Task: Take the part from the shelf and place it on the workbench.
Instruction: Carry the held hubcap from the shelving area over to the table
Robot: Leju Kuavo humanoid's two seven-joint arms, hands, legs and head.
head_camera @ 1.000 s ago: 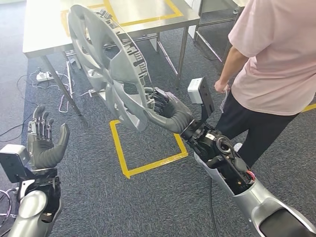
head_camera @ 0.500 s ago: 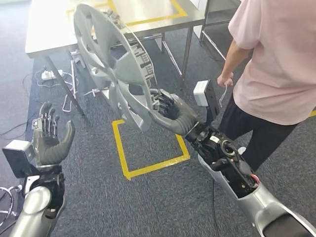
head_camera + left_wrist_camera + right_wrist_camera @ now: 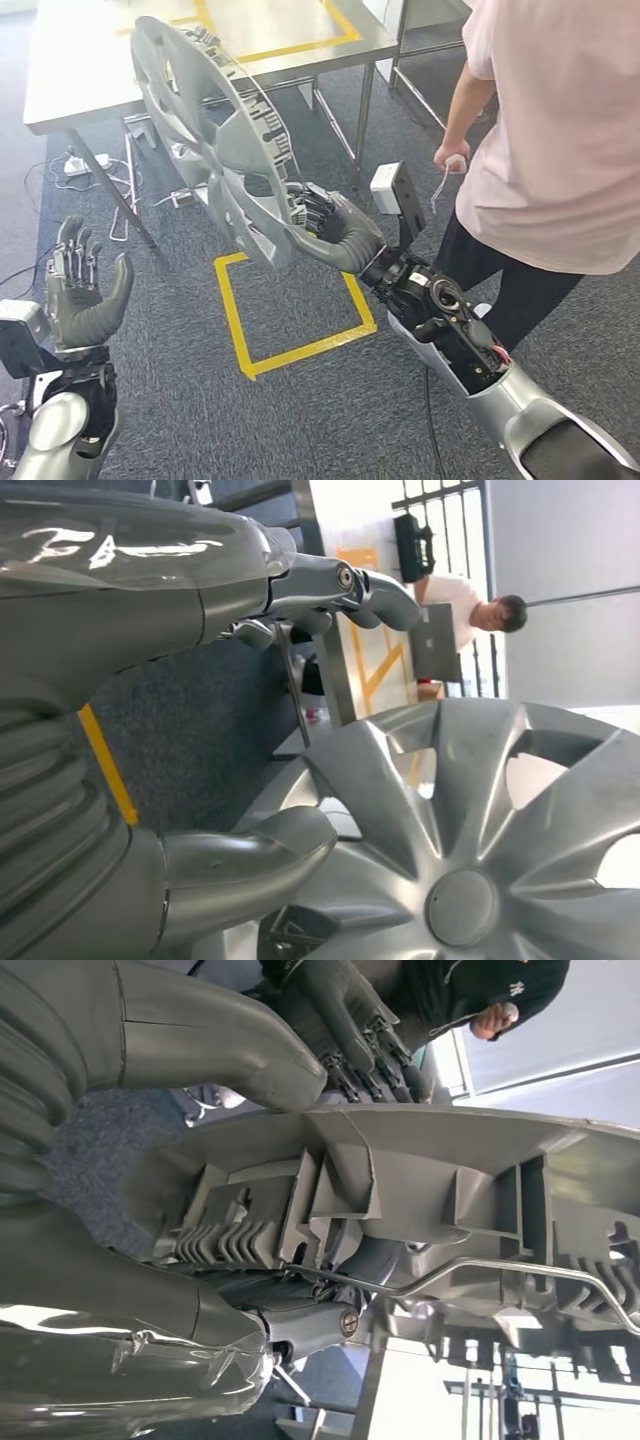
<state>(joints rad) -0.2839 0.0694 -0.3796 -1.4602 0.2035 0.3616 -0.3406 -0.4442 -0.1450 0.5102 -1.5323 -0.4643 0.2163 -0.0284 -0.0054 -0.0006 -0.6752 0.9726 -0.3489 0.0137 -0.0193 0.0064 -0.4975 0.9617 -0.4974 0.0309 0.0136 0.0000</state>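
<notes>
Nearest to the robot, the left hand (image 3: 81, 292) is raised low on the left side over the dark grey carpet floor (image 3: 317, 400), palm turned inward, its fingers (image 3: 75, 250) spread apart and holding nothing. In front of it the carpet is open, marked with a yellow tape rectangle (image 3: 241, 340) on the floor. The right hand (image 3: 336, 232) reaches forward from the silver right arm (image 3: 483, 370) and grasps the large grey plastic wheel cover with curved spokes (image 3: 219, 150) at its lower rim; in the right wrist view the thumb (image 3: 226, 1050) lies on one side of the ribbed rim and the dark fingers (image 3: 355, 1030) press on the other side. The wheel cover is in the air, tilted, its upper edge over the near edge of the shiny steel counter (image 3: 68, 70), not resting on it. Just to the right of the right arm stands a person in a pink shirt (image 3: 558, 130), close to the arm. Under the counter lie white cables and a power strip (image 3: 75, 165).
</notes>
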